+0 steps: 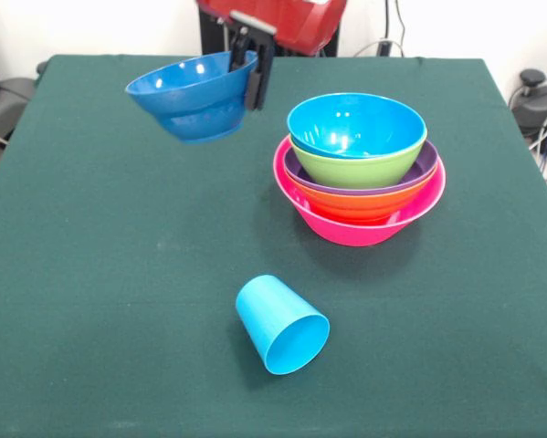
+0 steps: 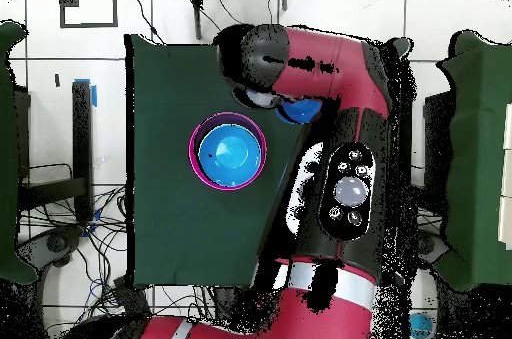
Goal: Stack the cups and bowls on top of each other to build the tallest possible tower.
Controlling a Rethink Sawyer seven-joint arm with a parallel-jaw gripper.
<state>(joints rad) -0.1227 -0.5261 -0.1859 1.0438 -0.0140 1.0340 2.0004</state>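
Note:
My gripper (image 1: 251, 71) is shut on the right rim of a small dark blue bowl (image 1: 193, 96) and holds it tilted in the air, above the table's far left part. To its right stands the tower (image 1: 359, 169): pink, orange, purple and lime green bowls nested, with a sky blue bowl (image 1: 355, 125) on top. A sky blue cup (image 1: 280, 323) lies on its side near the front, mouth toward the camera. From overhead the tower (image 2: 228, 152) shows, and the dark blue bowl (image 2: 302, 110) peeks out under my arm. The yellow-green cup and small orange bowl are out of view.
The green cloth-covered table (image 1: 90, 274) holds nothing else. From overhead my arm (image 2: 330, 75) covers the table's right part (image 2: 170, 225) and hides the cup.

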